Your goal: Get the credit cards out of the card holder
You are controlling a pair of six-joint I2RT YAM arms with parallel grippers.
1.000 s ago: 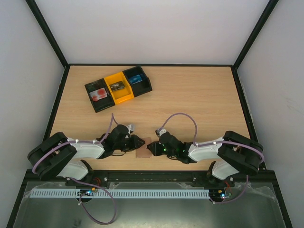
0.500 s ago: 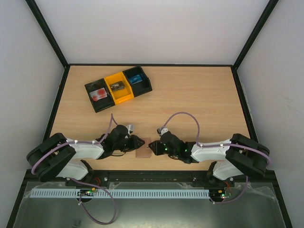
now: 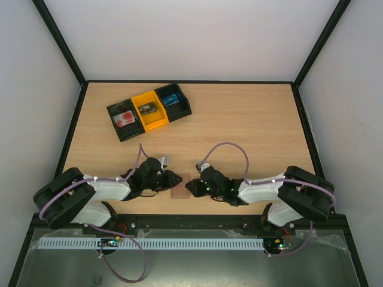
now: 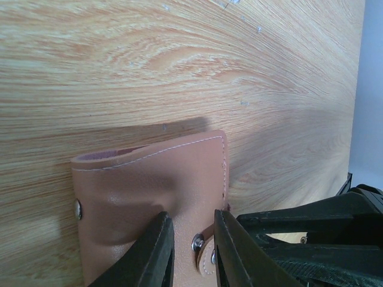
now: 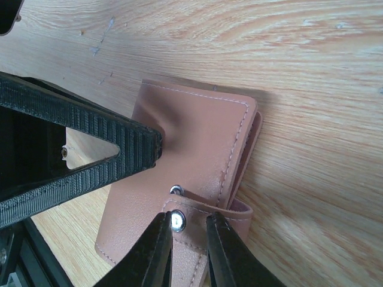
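The brown card holder (image 3: 179,191) lies flat and folded on the table near the front edge, between both grippers. In the left wrist view the card holder (image 4: 149,191) fills the lower middle. My left gripper (image 4: 192,218) rests its tips on the cover with the jaws narrowly apart and nothing between them. Its ribbed finger (image 5: 119,149) shows in the right wrist view. The strap (image 5: 206,212) is lifted off its stud (image 5: 176,190). My right gripper (image 5: 185,216) is partly open at the strap's tab by the snap. In the top view the left gripper (image 3: 176,179) and the right gripper (image 3: 190,186) meet over it. No cards show.
A row of bins stands at the back left: a black one (image 3: 124,119) with something red, a yellow one (image 3: 148,109), and a black one (image 3: 173,98) with something blue. The table's front rail (image 3: 191,220) runs just behind the arm bases.
The right arm's elbow shifted slightly outward and back. Both grippers stay at the card holder, which has not moved.
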